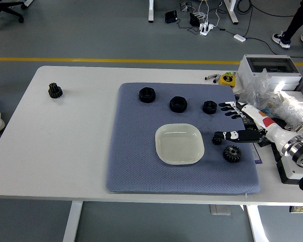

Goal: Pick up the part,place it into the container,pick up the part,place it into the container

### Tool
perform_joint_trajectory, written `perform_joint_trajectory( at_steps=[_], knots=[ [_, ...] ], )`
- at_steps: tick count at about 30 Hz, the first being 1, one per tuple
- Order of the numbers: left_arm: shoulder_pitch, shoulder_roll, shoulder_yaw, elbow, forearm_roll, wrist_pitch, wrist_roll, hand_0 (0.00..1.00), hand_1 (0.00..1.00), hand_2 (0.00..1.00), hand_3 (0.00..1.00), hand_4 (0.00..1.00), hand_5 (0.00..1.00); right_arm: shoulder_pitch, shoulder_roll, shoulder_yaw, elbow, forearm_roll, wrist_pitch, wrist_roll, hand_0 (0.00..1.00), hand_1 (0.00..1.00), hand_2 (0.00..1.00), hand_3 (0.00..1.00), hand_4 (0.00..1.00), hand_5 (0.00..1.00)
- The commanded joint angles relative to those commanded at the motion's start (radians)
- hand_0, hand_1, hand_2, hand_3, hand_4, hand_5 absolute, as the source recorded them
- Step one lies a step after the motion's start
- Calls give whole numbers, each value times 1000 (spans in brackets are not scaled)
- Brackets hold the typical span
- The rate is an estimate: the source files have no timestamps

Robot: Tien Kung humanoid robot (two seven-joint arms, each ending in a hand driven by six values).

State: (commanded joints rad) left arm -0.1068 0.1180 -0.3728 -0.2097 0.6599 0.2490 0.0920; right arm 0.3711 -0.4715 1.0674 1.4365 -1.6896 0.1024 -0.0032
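Observation:
A white square dish point(180, 143) sits empty on the blue-grey mat point(141, 166). Three black nut-like parts lie in a row behind it: one point(147, 95), one point(178, 104) and one point(209, 107). A black gear point(232, 153) lies right of the dish, and a small black part point(217, 140) lies by my thumb tip. Another black gear point(55, 91) stands far left on the bare table. My right hand point(231, 121) is open with fingers spread, hovering over the mat's right edge between the right nut and the gear, holding nothing. My left hand is out of view.
A grey box point(269, 68), crumpled clear plastic bags point(272, 98) and a yellow tape measure point(226, 79) crowd the table's far right. A person's feet point(293, 38) show at the top right on the floor. The table's left half holds only the far gear.

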Motion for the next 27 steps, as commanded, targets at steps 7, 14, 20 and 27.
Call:
perform_joint_trajectory(
  at_steps=[7,14,20,27],
  knots=[
    [-1,0,-2,0,4,-1,1,655,651,619,558,596,498,30,-19,-43,-22,-247,19,-4,654,679,721,732,998,372],
    [-1,0,-2,0,3,-1,1,654,651,621,558,596,498,38,-22,-69,-53,-533,34,-5,640,652,693,680,998,355],
    [0,0,-3,-1,6,-1,2,654,651,621,558,596,498,47,-21,-92,-75,-547,41,-6,623,644,684,654,998,348],
    [4,0,-8,0,14,-2,5,654,651,621,558,596,498,49,-17,-119,-80,-525,50,-6,618,638,682,653,998,346]
  ],
)
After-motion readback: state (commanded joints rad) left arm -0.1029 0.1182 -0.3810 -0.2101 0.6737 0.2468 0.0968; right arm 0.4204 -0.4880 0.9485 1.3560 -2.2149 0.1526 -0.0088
